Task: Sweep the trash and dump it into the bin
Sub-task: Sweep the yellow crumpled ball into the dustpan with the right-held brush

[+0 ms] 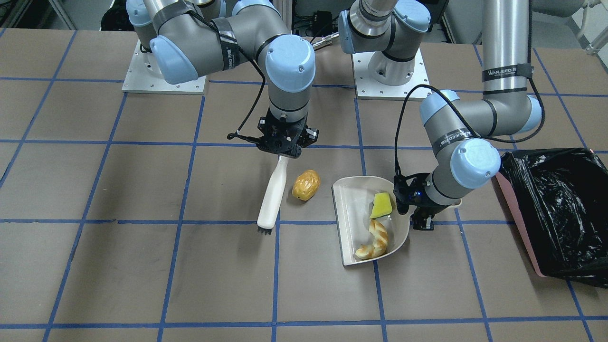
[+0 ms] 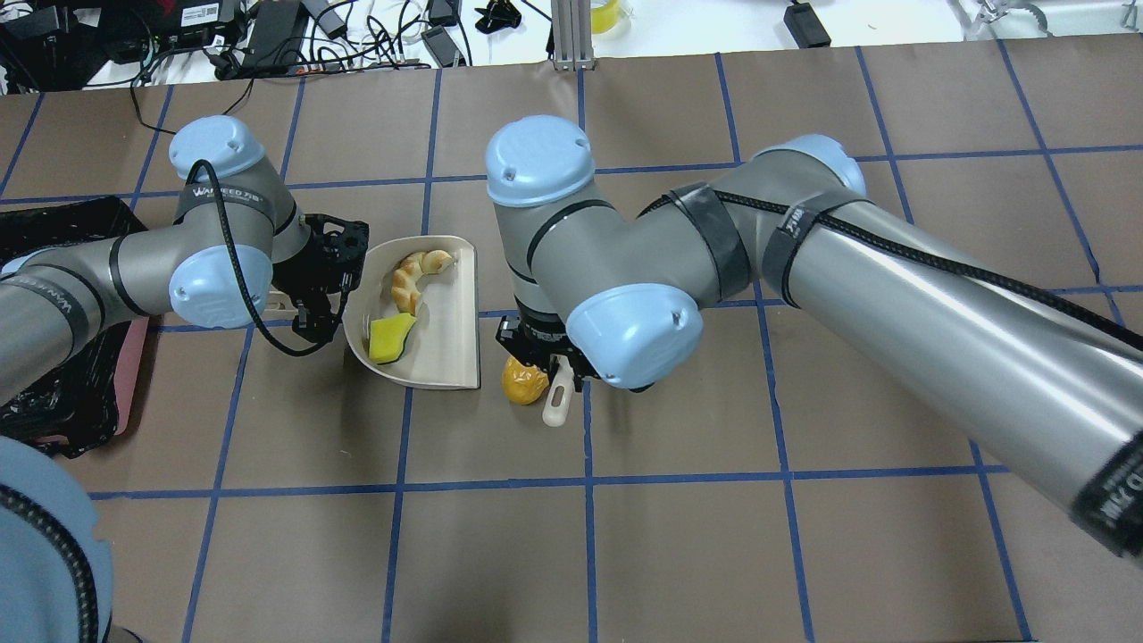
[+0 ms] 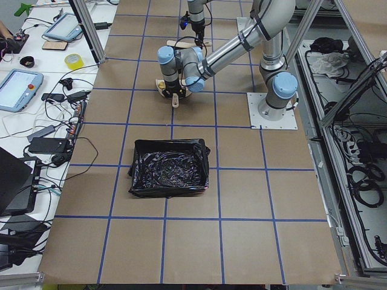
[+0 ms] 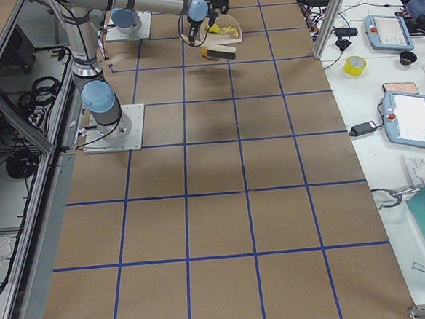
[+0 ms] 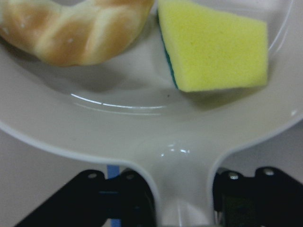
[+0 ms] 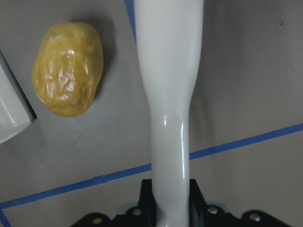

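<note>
Bright even overhead light, soft shadows; wrist views blurry, perhaps out of focus.

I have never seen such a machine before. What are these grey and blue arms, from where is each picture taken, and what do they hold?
These are two robot arms at one table marked with blue tape lines. Four pictures come from fixed cameras: one facing the robot, one behind and above it, one at each table end. The last two come from cameras on the wrists.

The right gripper is shut on the handle of a white brush, its dark bristles toward the table. The left gripper grips the handle of a beige dustpan. Inside the dustpan lie a croissant-like piece and a yellow-green sponge block. A golden-brown nugget lies on the table between brush and dustpan, not yet swept in. The bin, pink with a black bag, stands beyond the left arm.
</note>
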Controlling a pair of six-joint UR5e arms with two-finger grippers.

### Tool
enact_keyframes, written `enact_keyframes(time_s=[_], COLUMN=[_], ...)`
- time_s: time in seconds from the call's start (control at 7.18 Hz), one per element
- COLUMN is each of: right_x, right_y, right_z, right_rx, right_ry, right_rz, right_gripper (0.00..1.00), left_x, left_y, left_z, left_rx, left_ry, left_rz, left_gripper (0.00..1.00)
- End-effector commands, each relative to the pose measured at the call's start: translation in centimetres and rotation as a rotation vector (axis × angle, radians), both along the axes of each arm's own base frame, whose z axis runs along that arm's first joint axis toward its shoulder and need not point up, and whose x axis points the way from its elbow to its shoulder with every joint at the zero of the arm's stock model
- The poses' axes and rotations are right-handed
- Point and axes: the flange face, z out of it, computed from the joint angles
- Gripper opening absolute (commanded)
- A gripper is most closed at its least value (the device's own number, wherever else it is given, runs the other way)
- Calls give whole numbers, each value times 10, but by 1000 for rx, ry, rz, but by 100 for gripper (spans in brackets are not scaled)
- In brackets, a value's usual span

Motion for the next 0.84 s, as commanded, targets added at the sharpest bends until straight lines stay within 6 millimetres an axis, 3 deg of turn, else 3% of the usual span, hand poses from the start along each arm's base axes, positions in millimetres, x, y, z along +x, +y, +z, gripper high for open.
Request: enact_keyframes(time_s=[0.0, 0.28, 0.56, 0.7], right_x=[13, 32, 58, 62], right_y=[40, 48, 47, 42], right_z=[-30, -36, -71, -76], right_rx=[-43, -87, -121, -133], right_ry=[-14, -38, -46, -56], right_rz=[5, -5, -11, -13], right_gripper=[0, 0, 0, 0], left_x=[-4, -7, -7, -7], left_y=[23, 38, 38, 38], left_z=[8, 6, 6, 6], left_rx=[-4, 5, 5, 5], left_ry=[-2, -1, -1, -1], left_rz=[6, 13, 15, 17], left_gripper=[0, 0, 0, 0])
